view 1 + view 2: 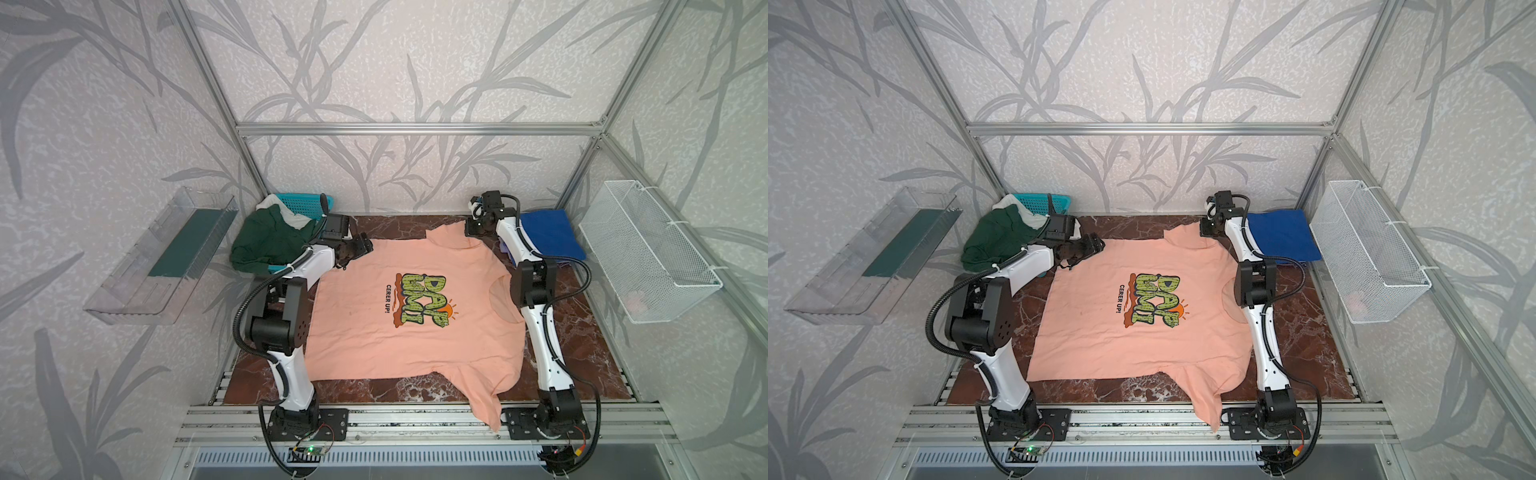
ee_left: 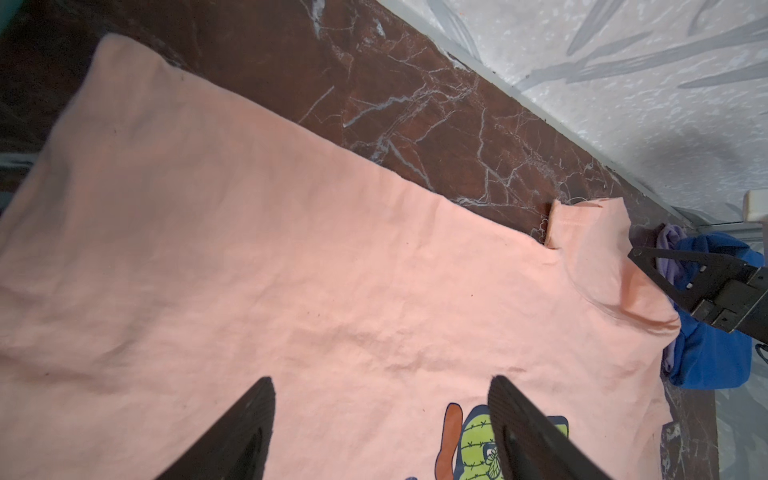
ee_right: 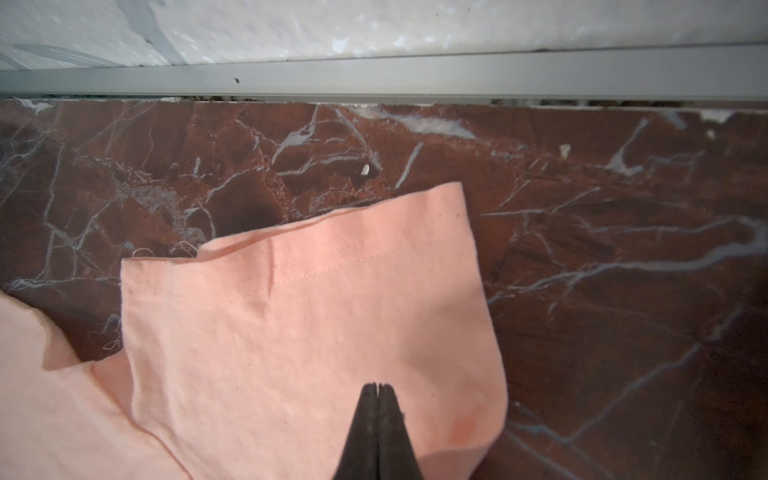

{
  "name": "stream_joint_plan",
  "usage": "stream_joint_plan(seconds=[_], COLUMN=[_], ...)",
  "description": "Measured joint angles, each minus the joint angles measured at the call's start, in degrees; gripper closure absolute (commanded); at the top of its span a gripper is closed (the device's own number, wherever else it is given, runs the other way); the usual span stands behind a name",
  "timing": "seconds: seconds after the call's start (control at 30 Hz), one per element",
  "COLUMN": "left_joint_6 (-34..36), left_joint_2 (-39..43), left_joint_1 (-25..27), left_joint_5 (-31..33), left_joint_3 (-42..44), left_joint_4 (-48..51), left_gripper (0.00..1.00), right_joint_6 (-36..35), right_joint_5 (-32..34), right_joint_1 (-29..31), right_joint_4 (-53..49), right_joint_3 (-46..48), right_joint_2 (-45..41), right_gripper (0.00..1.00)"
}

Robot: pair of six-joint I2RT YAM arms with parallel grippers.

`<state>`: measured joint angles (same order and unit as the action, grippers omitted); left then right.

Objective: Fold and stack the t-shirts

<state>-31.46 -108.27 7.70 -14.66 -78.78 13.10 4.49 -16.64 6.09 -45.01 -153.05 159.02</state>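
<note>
The peach-pink t-shirt [image 1: 374,332] [image 1: 1100,332] lies spread print-up on the marble table, one sleeve hanging over the front edge. My right gripper [image 3: 377,385] [image 1: 471,228] is shut, its tips pressed onto the far sleeve [image 3: 291,311], where the cloth bunches up beside them. My left gripper [image 2: 381,380] [image 1: 359,247] hovers open over the shirt's far left corner, holding nothing. A folded royal blue t-shirt [image 1: 548,232] lies at the back right. A dark green t-shirt [image 1: 266,245] and a white one [image 1: 293,218] are heaped at the back left.
A teal lattice basket [image 1: 309,203] sits under the green and white heap. A white wire basket [image 1: 648,249] hangs on the right wall and a clear tray [image 1: 166,257] on the left wall. The back wall rail [image 3: 415,75] runs close behind the far sleeve.
</note>
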Motion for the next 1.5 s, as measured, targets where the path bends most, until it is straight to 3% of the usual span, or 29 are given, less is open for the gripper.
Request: stream_joint_plan(seconds=[0.47,0.8,1.27,1.5], left_joint_6=[1.03,1.64,4.59,5.75], left_joint_2=[-6.32,-9.40,-18.84,-22.93], left_joint_1=[-1.57,-3.23,-4.50,-4.98], left_joint_5=[-0.57,0.13,0.26,1.60], left_joint_3=[-7.37,-9.92,-22.12,-27.65], left_joint_4=[2.08,3.82,8.96,13.05], left_gripper=[0.19,0.19,0.19,0.19], right_joint_6=[-6.16,-7.80,-6.86,-5.35], right_joint_5=[2.86,5.55,8.66,8.68], right_joint_1=[0.02,0.11,0.09,-1.11], right_joint_4=[-5.05,-9.92,-3.39,0.35], right_joint_3=[7.56,11.98,39.80,41.92], right_joint_2=[-13.14,-14.51,-26.01,-28.79], right_gripper=[1.00,1.00,1.00,1.00])
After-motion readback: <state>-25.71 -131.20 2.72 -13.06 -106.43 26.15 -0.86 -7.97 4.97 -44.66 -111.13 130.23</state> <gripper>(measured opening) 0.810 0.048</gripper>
